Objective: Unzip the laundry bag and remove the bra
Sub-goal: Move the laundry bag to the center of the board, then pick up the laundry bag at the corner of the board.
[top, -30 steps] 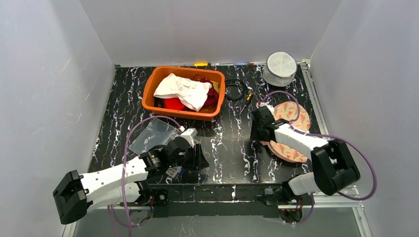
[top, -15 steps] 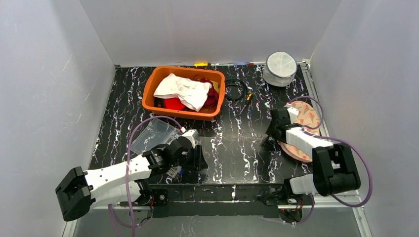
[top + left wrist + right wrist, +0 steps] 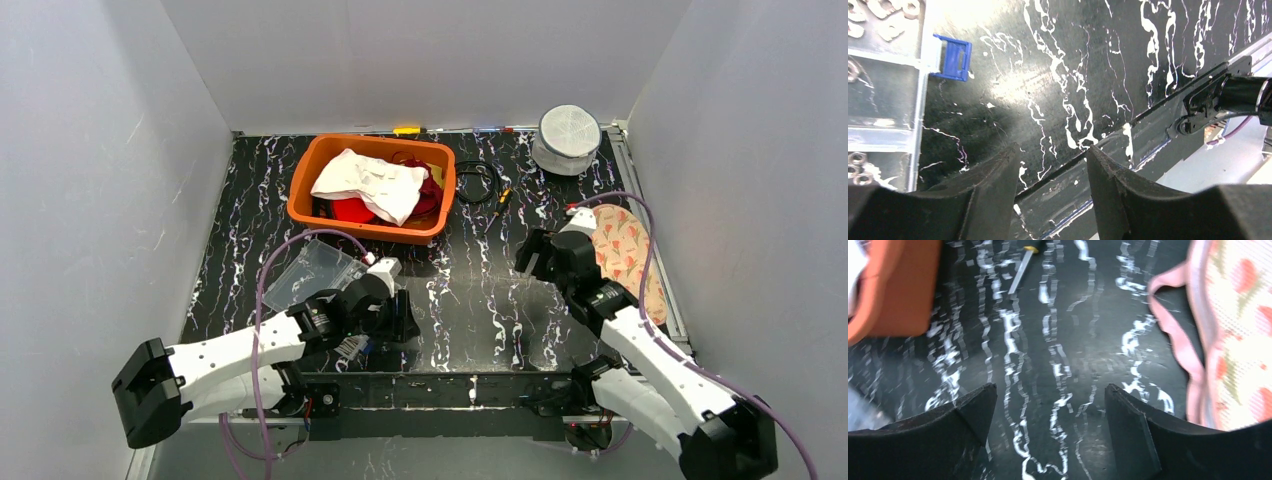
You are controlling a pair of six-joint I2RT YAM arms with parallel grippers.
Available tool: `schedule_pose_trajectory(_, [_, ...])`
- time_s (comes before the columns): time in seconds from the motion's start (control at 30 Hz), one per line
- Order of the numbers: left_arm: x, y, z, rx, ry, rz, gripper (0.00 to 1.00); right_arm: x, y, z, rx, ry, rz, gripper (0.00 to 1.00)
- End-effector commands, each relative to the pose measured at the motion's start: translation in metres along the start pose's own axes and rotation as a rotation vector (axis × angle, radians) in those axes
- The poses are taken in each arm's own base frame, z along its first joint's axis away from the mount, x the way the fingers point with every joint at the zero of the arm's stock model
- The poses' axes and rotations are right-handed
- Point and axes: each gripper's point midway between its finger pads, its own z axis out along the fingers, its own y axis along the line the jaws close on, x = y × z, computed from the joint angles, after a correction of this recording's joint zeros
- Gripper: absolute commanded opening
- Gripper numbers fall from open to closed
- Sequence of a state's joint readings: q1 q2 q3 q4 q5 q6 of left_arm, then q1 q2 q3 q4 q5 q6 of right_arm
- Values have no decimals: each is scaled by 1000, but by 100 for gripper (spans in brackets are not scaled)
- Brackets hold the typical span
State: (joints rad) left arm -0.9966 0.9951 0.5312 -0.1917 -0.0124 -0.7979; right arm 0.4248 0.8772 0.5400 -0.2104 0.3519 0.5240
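The laundry bag (image 3: pixel 568 138), a round white mesh case, stands at the back right of the black marbled table. The bra (image 3: pixel 625 255), cream mesh with red flowers and pink trim, lies flat by the right edge; its pink strap and cup (image 3: pixel 1243 330) fill the right side of the right wrist view. My right gripper (image 3: pixel 535 255) (image 3: pixel 1050 395) hovers just left of the bra, open wide, with only bare table between its fingers. My left gripper (image 3: pixel 405 318) (image 3: pixel 1053 155) is low at the table's near edge, open and holding nothing.
An orange bin (image 3: pixel 310 205) (image 3: pixel 893 290) with white and red cloth sits at back centre. A clear plastic parts box (image 3: pixel 305 272) (image 3: pixel 883 75) lies beside the left arm. A black cable coil (image 3: pixel 475 182) and a small screwdriver (image 3: pixel 503 196) (image 3: pixel 1023 267) lie right of the bin.
My right gripper carried the bra toward the right edge, opened and let it go, then drew back left. The left gripper hardly moved.
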Motion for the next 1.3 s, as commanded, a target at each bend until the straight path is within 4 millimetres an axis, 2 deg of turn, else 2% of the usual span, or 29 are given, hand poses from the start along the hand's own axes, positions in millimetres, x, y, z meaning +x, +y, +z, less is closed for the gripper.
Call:
schedule_pose_trajectory(0.0, [-28,2,-17,-35,-116,59,52,9,27,-18,-119,-2,-123,88])
schedule_pose_trajectory(0.13, [-47,11,-36,-87,-211,101,58,29,33,-22,-191,26,-124,89])
schedule_pose_trajectory(0.23, [-67,18,-60,-142,-308,127,64,36,35,-20,-211,20,-55,92])
schedule_pose_trajectory(0.33, [-85,38,-85,-251,-410,116,75,36,48,-19,-286,-18,63,96])
schedule_pose_trajectory(0.4, [-87,55,-96,-326,-451,88,84,34,65,-22,-394,-48,122,98])
schedule_pose_trajectory(0.47, [-82,63,-100,-345,-442,58,85,36,77,-23,-446,-26,119,99])
schedule_pose_trajectory(0.57, [-69,66,-95,-327,-407,-7,84,33,72,-10,-355,11,83,99])
schedule_pose_trajectory(0.63, [-64,64,-91,-294,-401,-38,82,19,68,-3,-280,-19,83,99])
schedule_pose_trajectory(0.67, [-63,63,-90,-281,-403,-47,81,5,67,0,-246,-51,97,99])
schedule_pose_trajectory(0.83, [-65,66,-93,-280,-434,-70,80,-73,68,18,-100,-170,183,99])
schedule_pose_trajectory(0.97, [-68,59,-98,-247,-443,-81,80,-125,41,57,-31,-186,403,98])
schedule_pose_trajectory(1.07, [-71,53,-102,-224,-444,-72,80,-159,8,82,-46,-260,586,91])
schedule_pose_trajectory(1.13, [-73,51,-104,-224,-446,-72,80,-175,-13,96,10,-295,598,89])
schedule_pose_trajectory(1.27, [-70,53,-100,-220,-448,-97,79,-198,-37,116,49,-357,575,88])
